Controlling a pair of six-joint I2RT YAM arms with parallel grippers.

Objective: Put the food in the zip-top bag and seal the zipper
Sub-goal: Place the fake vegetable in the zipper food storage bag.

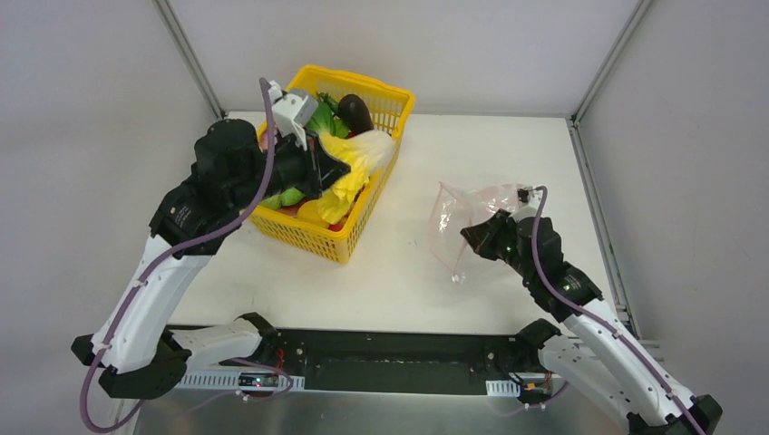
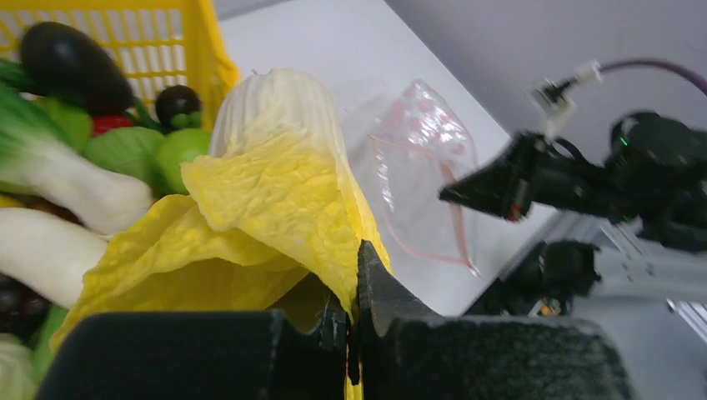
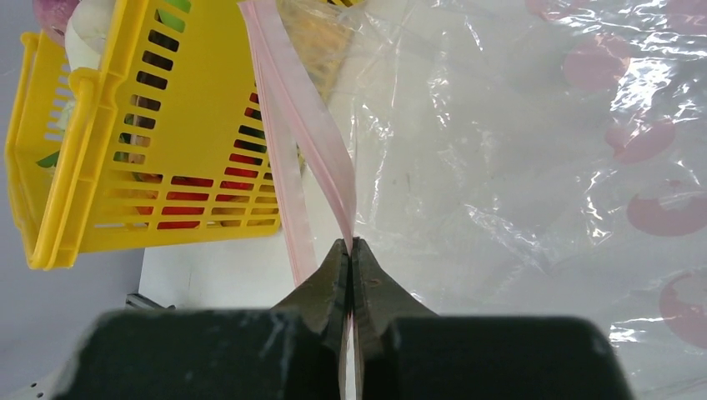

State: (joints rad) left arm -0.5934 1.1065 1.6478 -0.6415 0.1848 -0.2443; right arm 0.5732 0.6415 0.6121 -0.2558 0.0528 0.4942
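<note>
My left gripper [image 1: 319, 169] [image 2: 353, 310] is shut on a leaf of the yellow ruffled cabbage [image 1: 355, 169] [image 2: 275, 200], which hangs over the right rim of the yellow basket [image 1: 381, 100]. More food lies in the basket: a dark eggplant [image 2: 71, 62], leafy greens [image 2: 50, 171], a green lime [image 2: 179, 150]. The clear zip-top bag [image 1: 462, 217] [image 3: 534, 150] stands lifted on the table's right side. My right gripper [image 1: 472, 237] [image 3: 352, 247] is shut on its pinkish zipper [image 3: 313, 133], and the bag's mouth faces the basket.
The basket [image 3: 83, 150] sits at the table's back left, its near wall close to the bag. Grey enclosure walls stand on both sides. A metal frame rail [image 1: 399, 362] runs along the near edge between the arm bases.
</note>
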